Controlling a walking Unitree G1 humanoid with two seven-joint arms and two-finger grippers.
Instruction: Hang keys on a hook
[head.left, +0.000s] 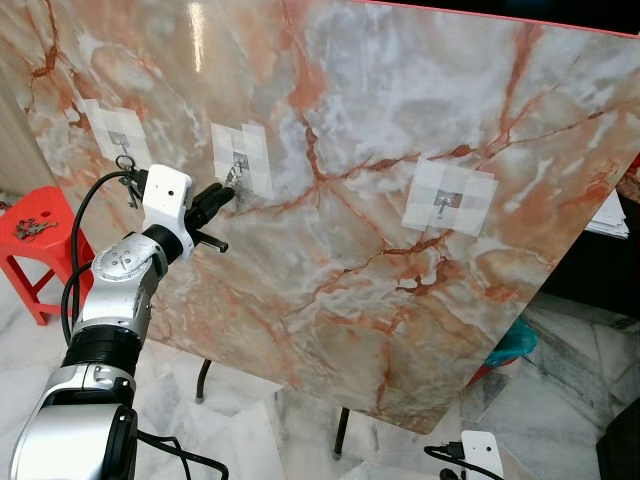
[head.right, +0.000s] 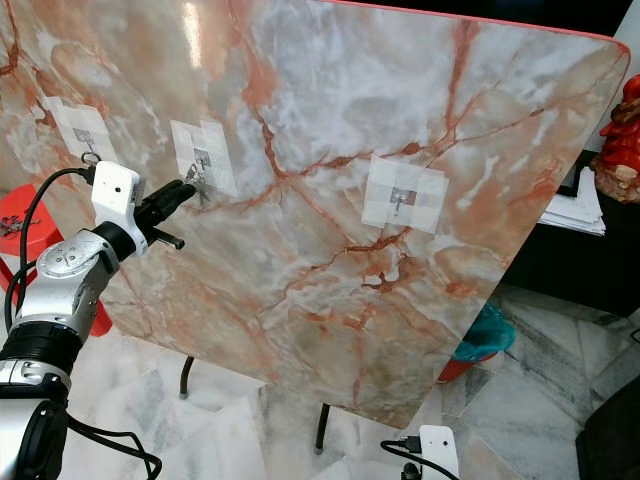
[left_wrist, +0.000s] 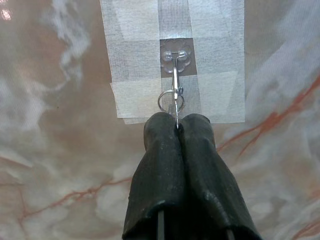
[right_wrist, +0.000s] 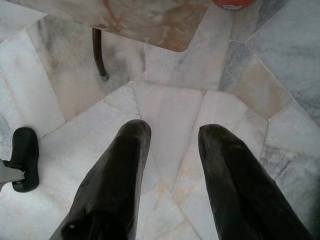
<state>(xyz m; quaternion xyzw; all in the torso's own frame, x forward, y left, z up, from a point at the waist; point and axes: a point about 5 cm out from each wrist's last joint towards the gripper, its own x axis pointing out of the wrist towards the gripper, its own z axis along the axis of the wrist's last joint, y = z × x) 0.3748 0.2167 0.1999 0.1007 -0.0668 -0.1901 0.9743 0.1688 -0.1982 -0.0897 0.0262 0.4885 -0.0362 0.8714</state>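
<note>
left wrist view: fingers pinched on the key ring at the middle hook

left wrist view gives me the clearest read. my left gripper (left_wrist: 178, 121) has its two black fingers (left_wrist: 160, 165) pressed together with no gap, and a thin metal piece of the keys (left_wrist: 171, 100) is clamped between the tips. the ring sits just past the fingertips, at 12 o'clock from them, and lies against the hook (left_wrist: 176, 56), which is fixed to the marble slab (left_wrist: 60, 160) by a cross of white tape (left_wrist: 135, 80). i cannot tell whether the ring is already over the hook's tip.

from the head camera, the left arm reaches up to the slab, with the gripper at the middle of three taped hooks. another bunch of keys (head.left: 126, 170) hangs from the hook at 9 o'clock of it; the third hook (head.left: 443, 203) is well off at 3 o'clock. a red stool (head.left: 35, 250) stands at 9 o'clock of the slab.

my right gripper (right_wrist: 172, 135) hangs over the tiled floor (right_wrist: 240, 60), its fingers spread apart and touching nothing.
</note>
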